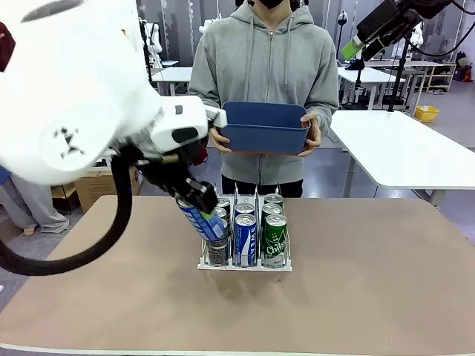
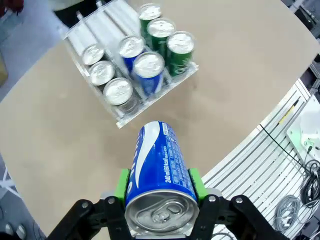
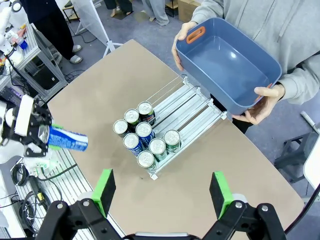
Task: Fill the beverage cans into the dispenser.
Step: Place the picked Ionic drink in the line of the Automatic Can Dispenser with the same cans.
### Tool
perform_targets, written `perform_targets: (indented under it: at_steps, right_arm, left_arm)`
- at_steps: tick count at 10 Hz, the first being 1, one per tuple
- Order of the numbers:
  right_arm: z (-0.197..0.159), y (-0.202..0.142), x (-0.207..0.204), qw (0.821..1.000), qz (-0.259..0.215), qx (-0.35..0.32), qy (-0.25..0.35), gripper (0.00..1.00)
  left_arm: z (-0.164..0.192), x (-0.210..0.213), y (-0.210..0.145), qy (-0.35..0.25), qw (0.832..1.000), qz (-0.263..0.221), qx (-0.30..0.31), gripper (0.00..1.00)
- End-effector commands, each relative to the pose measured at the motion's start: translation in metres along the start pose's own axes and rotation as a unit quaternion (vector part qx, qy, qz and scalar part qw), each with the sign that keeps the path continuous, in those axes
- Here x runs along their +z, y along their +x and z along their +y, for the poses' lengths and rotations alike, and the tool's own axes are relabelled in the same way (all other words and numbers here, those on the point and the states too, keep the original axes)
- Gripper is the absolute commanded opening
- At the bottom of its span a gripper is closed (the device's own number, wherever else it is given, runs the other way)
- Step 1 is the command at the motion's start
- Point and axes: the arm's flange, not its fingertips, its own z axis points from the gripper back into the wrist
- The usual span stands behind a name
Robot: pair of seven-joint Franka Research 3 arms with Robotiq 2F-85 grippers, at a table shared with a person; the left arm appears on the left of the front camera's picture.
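My left gripper (image 1: 194, 202) is shut on a blue-and-white beverage can (image 1: 208, 225), tilted and held above and in front of the dispenser's (image 1: 245, 265) front left corner. In the left wrist view the can (image 2: 161, 165) lies between the green pads (image 2: 121, 185), top towards the camera, with the dispenser (image 2: 100, 27) beyond it. Several cans stand at the rack's front: dark ones (image 2: 118, 91) in one outer lane, blue ones (image 2: 148, 67) in the middle, green ones (image 2: 180, 47) in the other. My right gripper (image 3: 162, 195) hangs open high above the table, also seen at the top right (image 1: 355, 46).
A person stands at the far side holding a blue plastic bin (image 1: 265, 127) with both hands, above and behind the rack; it looks empty (image 3: 227, 62). The rear of the dispenser's lanes (image 3: 192, 107) is bare. The brown table (image 1: 371, 282) spreads wide around the rack.
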Motion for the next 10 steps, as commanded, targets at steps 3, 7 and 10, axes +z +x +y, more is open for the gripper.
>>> perform_targets:
  at_steps: [3, 7, 10]
  right_arm:
    - [0.001, -0.001, -0.001, 1.0, 0.0, 0.001, 0.002, 1.0]
    - [0.001, -0.001, -0.001, 1.0, 0.0, 0.001, 0.002, 1.0]
    - [0.001, -0.001, -0.001, 1.0, 0.0, 0.001, 0.002, 1.0]
  left_arm:
    - [-0.021, -0.041, 0.009, -0.064, 0.995, -0.028, -0.07, 0.57]
    - [-0.023, -0.071, 0.025, -0.075, 0.992, -0.015, -0.101, 0.57]
    - [-0.028, -0.065, 0.014, -0.051, 0.995, -0.015, -0.083, 0.57]
